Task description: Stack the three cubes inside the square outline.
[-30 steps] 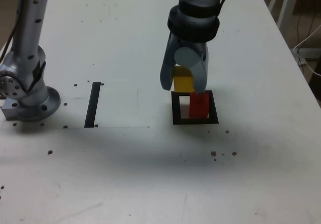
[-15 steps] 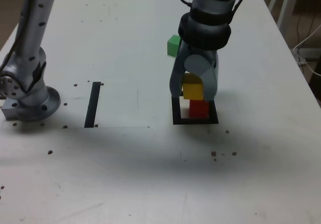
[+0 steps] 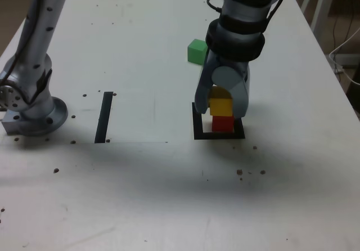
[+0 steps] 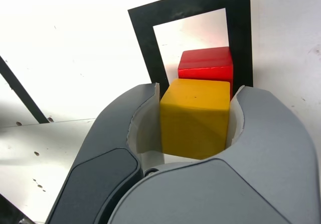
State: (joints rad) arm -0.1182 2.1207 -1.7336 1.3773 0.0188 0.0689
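My gripper (image 3: 221, 109) is shut on the yellow cube (image 3: 220, 105), which sits right over the red cube (image 3: 223, 124). Whether the two cubes touch I cannot tell. The red cube stands inside the black square outline (image 3: 197, 128). In the wrist view the yellow cube (image 4: 196, 117) is clamped between both fingers, with the red cube (image 4: 207, 67) just past it inside the square outline (image 4: 145, 24). The green cube (image 3: 197, 51) rests alone on the table beyond the outline, to the exterior view's left of my arm.
The arm's grey base (image 3: 32, 113) stands at the exterior view's left. A straight black strip (image 3: 104, 116) lies between it and the outline. Small dark specks dot the white table (image 3: 140, 195). White furniture legs and cables sit past the table's edge at the exterior view's right.
The gripper has carried the yellow cube toward the exterior view's right and down, from beside the red cube to directly over it. The green cube has come into view behind the arm.
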